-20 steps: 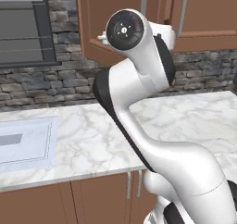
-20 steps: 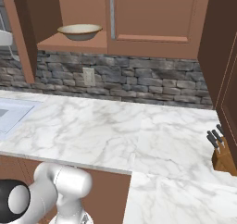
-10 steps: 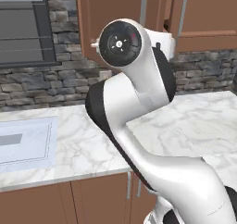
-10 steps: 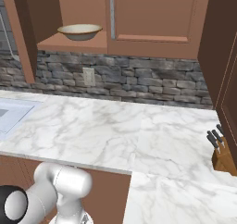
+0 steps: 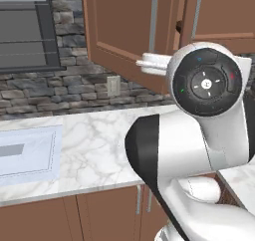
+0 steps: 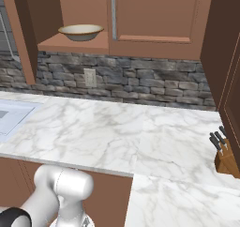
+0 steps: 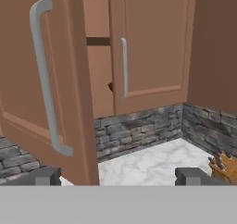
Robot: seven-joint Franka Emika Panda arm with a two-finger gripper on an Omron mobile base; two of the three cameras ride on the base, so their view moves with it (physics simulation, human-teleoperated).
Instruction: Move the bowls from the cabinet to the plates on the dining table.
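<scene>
the claw (image 7: 118,176) is open and empty: in the hand view its two dark finger tips (image 7: 45,176) stand wide apart at the bottom of the picture, with nothing between them. just ahead of the left tip hangs the open door (image 7: 44,79) of the reddish-brown wall cabinet (image 6: 154,19), swung out toward the camera, its long curved silver handle (image 7: 46,79) running from top to bottom. the door's edge stands between the claw and the inside of the cabinet. to the right of that door is a closed door (image 7: 150,45) with a thinner silver handle (image 7: 124,68).

the cream bowl (image 6: 80,32) with a tan-brown rim sits on the open cabinet shelf (image 6: 70,44), seen in the right base view at the upper left. it is up in the cabinet, apart from the claw and untouched. in the left base view the arm's own white hand shows at the lower edge of the open door, just beside the arm's round dark joint.

below the cabinet runs a grey stone wall (image 6: 140,80) with an outlet (image 6: 89,77), then a white marble counter (image 6: 117,137). a knife block (image 6: 225,155) stands at the counter's far right, and a sink (image 5: 25,150) is set into its left end. a dark window (image 5: 25,36) is above the sink.
</scene>
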